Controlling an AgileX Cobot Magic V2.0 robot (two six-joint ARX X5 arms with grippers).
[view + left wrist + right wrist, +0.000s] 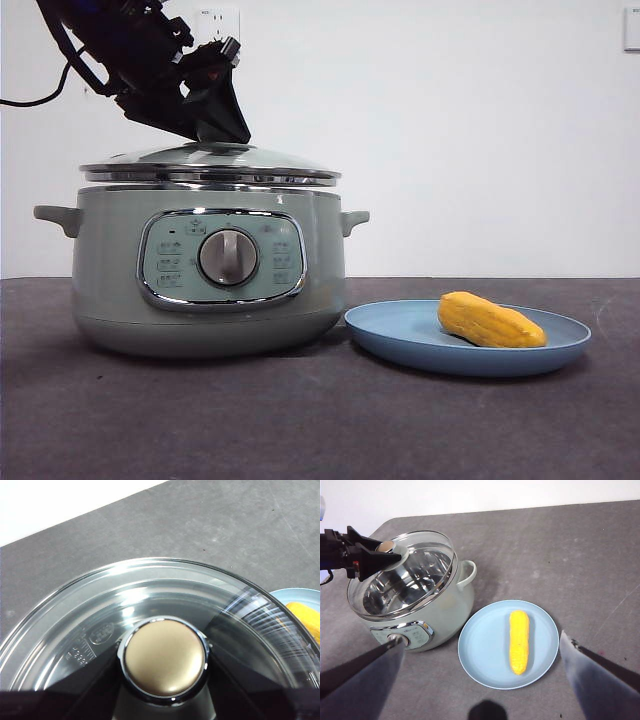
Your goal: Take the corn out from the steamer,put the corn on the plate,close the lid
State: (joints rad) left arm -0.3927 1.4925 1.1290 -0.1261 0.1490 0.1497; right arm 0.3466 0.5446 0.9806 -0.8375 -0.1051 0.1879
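One plate (400,340) is seen nearest, set flat on the dark table (300,430) to the right of the steamer in the front view, its rim close to the pot's base. One corn (490,321) is found on it, lying on its side on the plate's right half in that view, wholly inside the rim; in the right wrist view the cob (519,641) is shown stretched along the plate (485,650), right of centre. One steamer (110,290) is placed just beside the plate, its control panel with the single dial (228,257) turned toward the front camera and its two side handles jutting out. One lid (270,165) is seen over the pot, with its chrome rim close over the pot's rim; from the right wrist view the lid (420,575) appears slightly tilted or offset, and whether it is fully seated cannot be told. The lid's one knob (165,657) is gripped by the left gripper (215,115), which is brought in from the upper left of the front view; its dark jaws are seen clamped on either side of the knob. The right gripper (480,680) is held high above the table, over the plate's near side, with its two jaws spread wide and nothing between them. A white wall is seen behind the table.
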